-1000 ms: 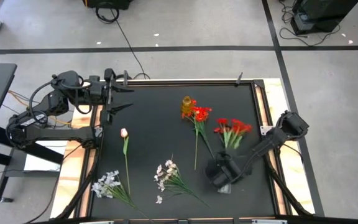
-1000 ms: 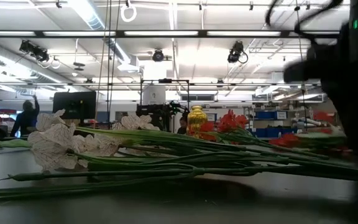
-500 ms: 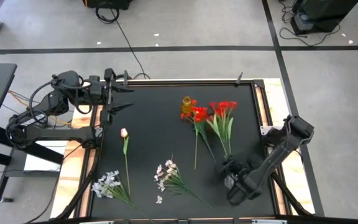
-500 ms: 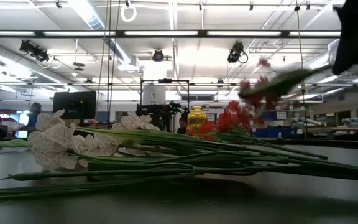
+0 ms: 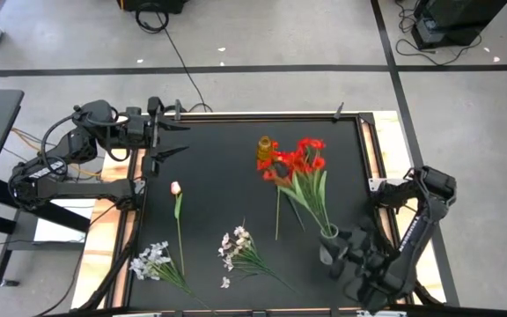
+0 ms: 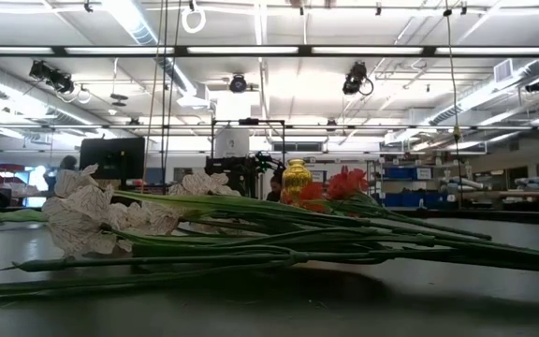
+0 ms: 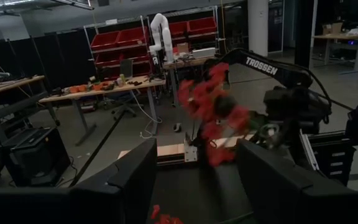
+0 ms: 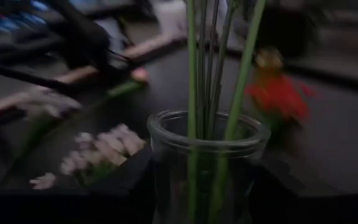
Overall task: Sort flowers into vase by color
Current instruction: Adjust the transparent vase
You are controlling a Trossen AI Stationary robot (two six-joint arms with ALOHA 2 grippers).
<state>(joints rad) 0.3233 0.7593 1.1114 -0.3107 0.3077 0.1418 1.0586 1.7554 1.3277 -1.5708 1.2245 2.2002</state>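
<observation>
My right gripper (image 5: 334,251) clamps a glass vase (image 8: 207,155) of red flowers (image 5: 299,158) above the table's (image 5: 227,150) near right; its base is hidden. My left gripper (image 5: 172,139) waits open, far-left.

1. The right gripper (image 5: 340,253) is now higher above the table's near right than a second ago, having risen and turned.
2. The glass vase (image 5: 328,236) it holds is lifted, carrying a bunch of red flowers (image 5: 304,158).
3. Those blossoms now hang further left and far, beside the yellow vase (image 5: 264,150).
4. The right arm has left the low view.
</observation>
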